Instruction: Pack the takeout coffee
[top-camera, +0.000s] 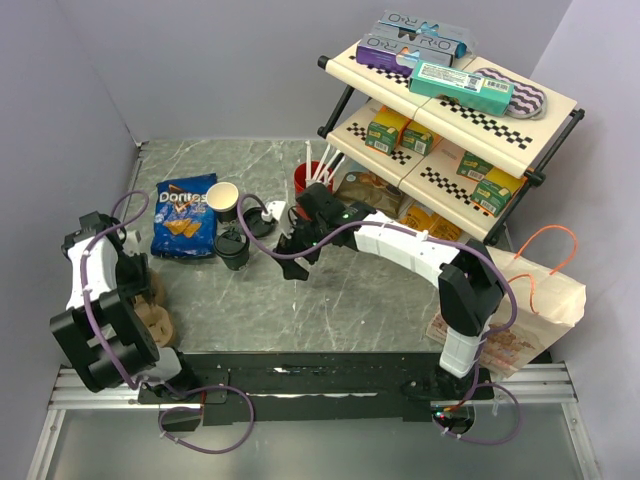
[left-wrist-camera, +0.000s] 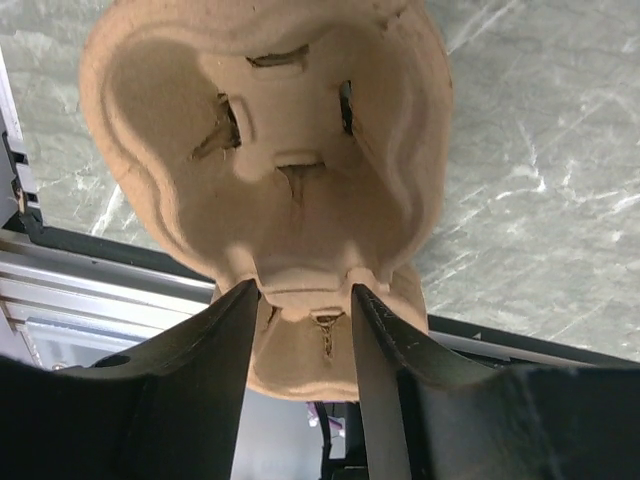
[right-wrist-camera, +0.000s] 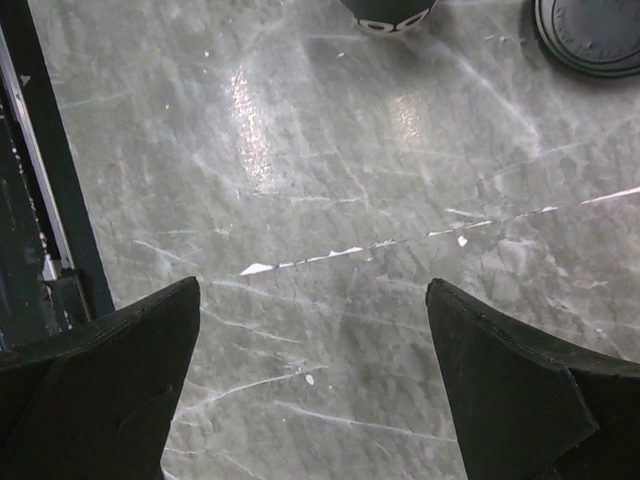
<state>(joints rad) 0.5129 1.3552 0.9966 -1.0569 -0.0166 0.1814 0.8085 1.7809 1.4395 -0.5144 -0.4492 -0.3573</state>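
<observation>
A small dark takeout coffee cup (top-camera: 232, 248) with a black lid stands left of centre on the table. Behind it stands an open cup (top-camera: 222, 200), cream-white inside. A loose black lid (top-camera: 262, 222) (right-wrist-camera: 590, 35) lies beside them. My right gripper (top-camera: 293, 255) (right-wrist-camera: 312, 290) hovers open just right of the lidded cup, with bare table between its fingers. The foot of the dark cup (right-wrist-camera: 388, 12) shows at the top edge of the right wrist view. My left gripper (top-camera: 140, 298) (left-wrist-camera: 305, 290) is at the near left. Its fingers press both sides of the edge ridge of a brown pulp cup carrier (top-camera: 158, 318) (left-wrist-camera: 270, 150).
A blue Doritos bag (top-camera: 183, 215) lies left of the cups. A red cup with white straws (top-camera: 312, 178) stands behind my right arm. A two-tier shelf (top-camera: 455, 120) with boxes fills the back right, snack packets under it. A paper bag (top-camera: 545, 300) lies at the near right.
</observation>
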